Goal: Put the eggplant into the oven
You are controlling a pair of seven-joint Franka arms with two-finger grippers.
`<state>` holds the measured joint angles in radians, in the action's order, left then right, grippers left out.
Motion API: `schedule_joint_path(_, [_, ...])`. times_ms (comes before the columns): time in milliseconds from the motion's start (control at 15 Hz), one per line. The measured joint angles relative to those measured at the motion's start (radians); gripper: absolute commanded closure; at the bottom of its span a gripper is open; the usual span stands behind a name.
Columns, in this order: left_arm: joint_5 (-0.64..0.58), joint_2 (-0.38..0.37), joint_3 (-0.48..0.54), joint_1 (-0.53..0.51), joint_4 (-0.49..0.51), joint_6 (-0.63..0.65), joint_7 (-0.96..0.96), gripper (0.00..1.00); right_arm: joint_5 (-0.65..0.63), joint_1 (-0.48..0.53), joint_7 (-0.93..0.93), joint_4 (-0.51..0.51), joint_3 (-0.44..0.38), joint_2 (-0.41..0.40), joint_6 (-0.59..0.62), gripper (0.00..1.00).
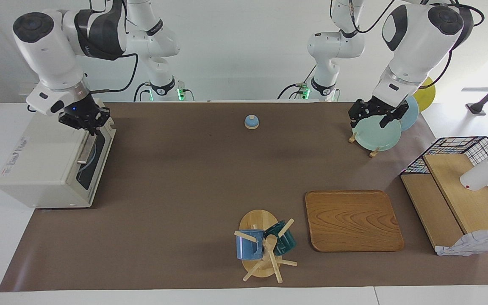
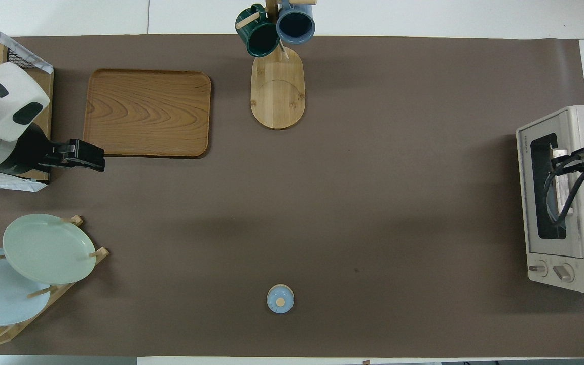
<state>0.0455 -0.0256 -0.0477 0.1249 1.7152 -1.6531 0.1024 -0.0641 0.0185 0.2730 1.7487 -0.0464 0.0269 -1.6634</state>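
Right arm's end of the table: the oven (image 1: 45, 169) sits on the edge of the brown mat (image 1: 176, 190), door shut, front turned toward the middle of the table. My right gripper (image 1: 88, 127) is down at the top edge of that door, just beside the bar handle (image 1: 84, 154); whether its fingers are parted or closed I cannot tell, since the cables hide them from above. Through the dark glass a pale blue curved rim shows. The eggplant I cannot make out in either view. Mid-table, near the robots, stands a small blue bell (image 1: 251, 122). Well apart from it, at the mat's edge farthest from the robots, is a wooden mug tree (image 1: 257, 220) carrying a blue mug (image 1: 249, 245) and a dark green mug (image 1: 284, 239). Beside it, toward the left arm's end, lies a bare wooden tray (image 1: 352, 220). My left gripper (image 1: 373, 118) hangs in the air by the plate rack, fingers spread and holding nothing, with a pale green plate (image 1: 375, 135) standing tilted in the rack below it. Last comes a wire basket (image 1: 460, 146) with wooden shelves and a white bottle (image 1: 483, 173) on it.
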Motion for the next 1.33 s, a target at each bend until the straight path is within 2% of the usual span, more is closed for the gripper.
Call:
schedule_joint_path(133, [0.0, 0.0, 0.0, 0.0, 0.0, 0.0, 0.0, 0.0, 0.032, -0.001, -0.009, -0.018, 0.001, -0.005, 0.011, 0.78])
schedule_joint_path(200, [0.0, 0.0, 0.0, 0.0, 0.0, 0.0, 0.0, 0.0, 0.038, -0.004, -0.011, -0.023, 0.001, -0.01, 0.011, 0.62])
schedule_joint_path(267, [0.0, 0.0, 0.0, 0.0, 0.0, 0.0, 0.0, 0.0, 0.039, -0.007, -0.013, -0.024, 0.003, -0.014, 0.011, 0.25])
schedule_joint_path(333, [0.0, 0.0, 0.0, 0.0, 0.0, 0.0, 0.0, 0.0, 0.039, -0.012, -0.016, -0.024, 0.004, -0.017, 0.011, 0.0])
schedule_joint_path(667, [0.0, 0.0, 0.0, 0.0, 0.0, 0.0, 0.0, 0.0, 0.036, -0.031, -0.056, -0.028, 0.009, -0.023, 0.018, 0.0])
schedule_joint_path(933, [0.0, 0.0, 0.0, 0.0, 0.0, 0.0, 0.0, 0.0, -0.009, -0.062, -0.102, -0.079, 0.005, -0.025, 0.048, 0.0])
schedule_joint_path(1333, [0.0, 0.0, 0.0, 0.0, 0.0, 0.0, 0.0, 0.0, -0.009, -0.063, -0.106, -0.076, -0.006, -0.027, 0.061, 0.0])
